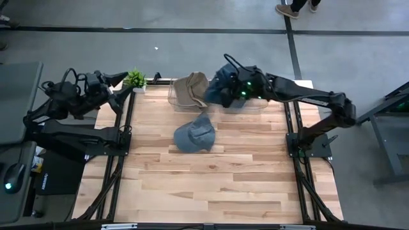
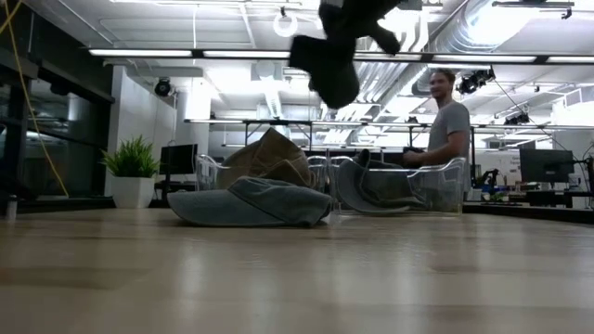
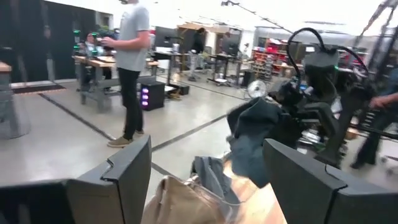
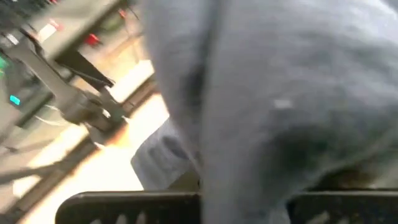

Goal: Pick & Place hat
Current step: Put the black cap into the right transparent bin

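My right gripper (image 1: 234,89) is over the table's far edge, shut on a dark blue hat (image 2: 327,57) that hangs high above the table. A grey-blue hat (image 1: 195,135) lies flat on the wood near the middle, also seen in the low view (image 2: 251,202). A tan hat (image 1: 190,89) sits in a clear bin at the far edge. My left gripper (image 3: 206,148) is open and empty, held back at the table's far left corner (image 1: 120,89). In its wrist view the dark blue hat (image 3: 254,142) hangs by the other arm. My right gripper holds the dark blue hat (image 1: 222,88) from above. The hat is lifted clear and droops below the fingers in slack folds (image 2: 332,79). In the right wrist view the cloth (image 4: 280,93) fills the picture and hides which part the fingers have.
Clear bins (image 2: 436,186) stand along the far edge; one holds another denim hat (image 2: 371,190). A small potted plant (image 1: 135,78) stands at the far left corner. Bare wood lies toward the near edge (image 1: 211,185). People stand in the room beyond (image 2: 450,121).
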Robot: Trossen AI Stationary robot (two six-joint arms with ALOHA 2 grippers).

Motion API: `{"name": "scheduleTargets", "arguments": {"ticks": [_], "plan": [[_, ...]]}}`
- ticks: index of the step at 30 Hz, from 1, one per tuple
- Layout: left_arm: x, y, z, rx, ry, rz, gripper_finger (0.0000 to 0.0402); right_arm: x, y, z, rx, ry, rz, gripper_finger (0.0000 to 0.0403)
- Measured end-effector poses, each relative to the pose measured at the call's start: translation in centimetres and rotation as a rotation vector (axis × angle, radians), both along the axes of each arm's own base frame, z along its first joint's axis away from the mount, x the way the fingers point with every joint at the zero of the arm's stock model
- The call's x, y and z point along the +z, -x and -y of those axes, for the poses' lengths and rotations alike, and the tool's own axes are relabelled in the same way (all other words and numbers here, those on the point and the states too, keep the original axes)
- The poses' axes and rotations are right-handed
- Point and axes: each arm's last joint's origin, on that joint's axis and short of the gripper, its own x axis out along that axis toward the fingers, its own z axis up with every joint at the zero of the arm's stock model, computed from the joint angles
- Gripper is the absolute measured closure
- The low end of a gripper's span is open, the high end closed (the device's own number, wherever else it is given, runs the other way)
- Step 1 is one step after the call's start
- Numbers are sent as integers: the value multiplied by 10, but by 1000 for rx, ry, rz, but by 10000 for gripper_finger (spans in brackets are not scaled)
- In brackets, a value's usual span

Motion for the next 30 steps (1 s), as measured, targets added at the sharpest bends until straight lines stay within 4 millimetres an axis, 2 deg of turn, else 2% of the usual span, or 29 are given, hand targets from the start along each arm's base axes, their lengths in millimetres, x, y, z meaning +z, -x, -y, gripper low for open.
{"name": "scheduleTargets", "arguments": {"ticks": [3,7,14,22,30], "plan": [[0,6,0,23,2,9,136,-10,-17,12,7,-37,51,403],[0,10,0,21,2,21,136,-25,-30,23,12,-72,40,403],[-1,9,0,9,10,17,136,-27,-31,28,5,-85,54,403],[-1,9,1,-20,15,19,136,-20,-9,26,-33,-87,-37,403],[-2,8,1,-55,19,12,136,-3,28,30,-4,-110,-83,403]]}}
